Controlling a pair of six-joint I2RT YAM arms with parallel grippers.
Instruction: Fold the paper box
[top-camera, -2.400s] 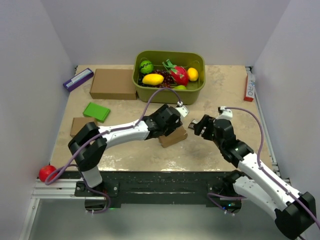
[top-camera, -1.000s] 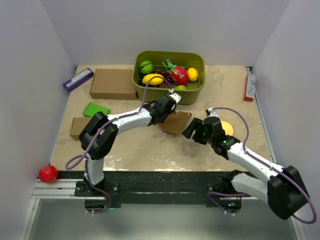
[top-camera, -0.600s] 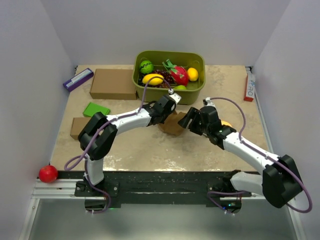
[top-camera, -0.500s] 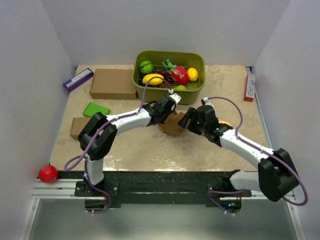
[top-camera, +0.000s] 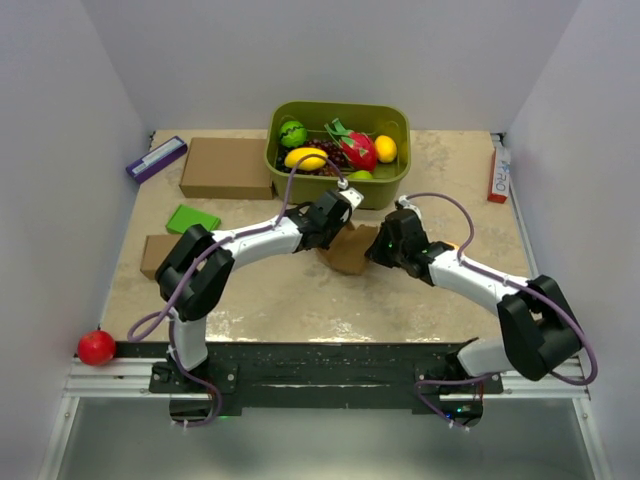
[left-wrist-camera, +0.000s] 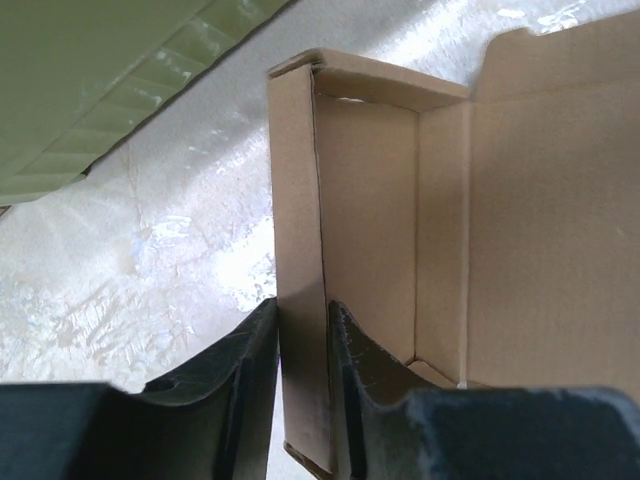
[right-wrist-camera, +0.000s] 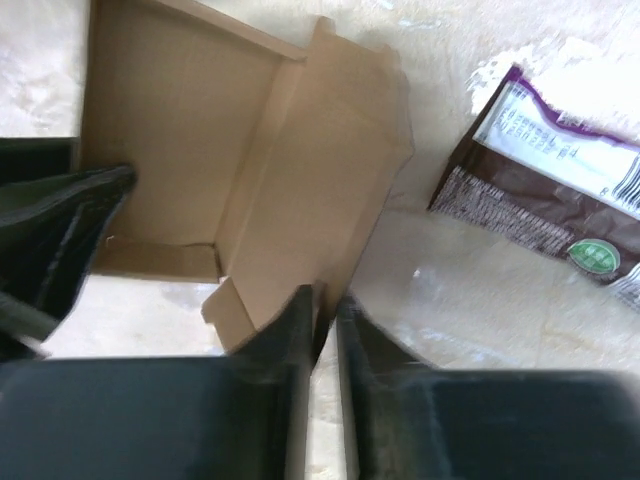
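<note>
— Top external view first: what is largest?
— The desk (top-camera: 280, 300), pale and mottled. At its far edge sits a green bin (top-camera: 340, 105) of fruit, with a large brown carton (top-camera: 227, 167) just beside it.
— Where is the paper box?
— Mid-desk, near the front of the bin, between the two hands. From above, the paper box (top-camera: 350, 250) is only a brown patch, because both arms cover its ends.
— And the left hand?
— The left wrist view settles it. The left hand (left-wrist-camera: 303, 340) is clamped on an upright side wall of the box, one finger inside and one outside. The fingers hide the foot of that wall.
— The right hand?
— The right hand (right-wrist-camera: 320, 320) pinches the edge of an open flap, its fingers nearly together with cardboard between them. That picture is blurred, so I cannot tell how deep the flap goes.
— Smaller things?
— A small brown carton (top-camera: 155, 250) is half hidden behind the left arm, with a green box (top-camera: 193, 222) near it. A purple box (top-camera: 156, 158) lies far left, and a red-and-white box (top-camera: 498, 172) lies by the right wall. A red ball (top-camera: 96, 346) sits off the near-left corner. An orange thing (top-camera: 452, 248) peeks from behind the right arm, but I cannot tell what it is. The right wrist view shows a brown-and-purple packet (right-wrist-camera: 545, 200), cut off at the frame's edge.
</note>
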